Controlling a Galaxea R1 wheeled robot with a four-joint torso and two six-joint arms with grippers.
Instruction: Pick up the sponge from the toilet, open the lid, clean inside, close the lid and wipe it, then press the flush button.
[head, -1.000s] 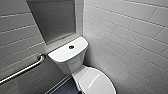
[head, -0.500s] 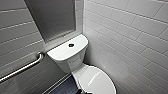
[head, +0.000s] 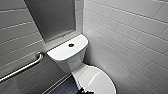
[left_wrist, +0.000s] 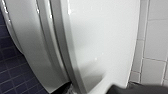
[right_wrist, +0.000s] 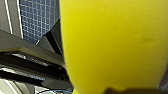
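Right claw (right_wrist: 120, 87) grasps the sponge (right_wrist: 112, 45), left claw (left_wrist: 102, 88), wide open, sits at the edge of the lid (left_wrist: 100, 37), shut as a second ago, so we judge opening not begun.

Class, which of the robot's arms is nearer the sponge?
Right. The sponge sits just before the right wrist; the left arm is close against the closed toilet lid, apart from it.

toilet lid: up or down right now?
Down. In the head view the lid lies flat on the toilet as an unbroken white oval; no opening shows.
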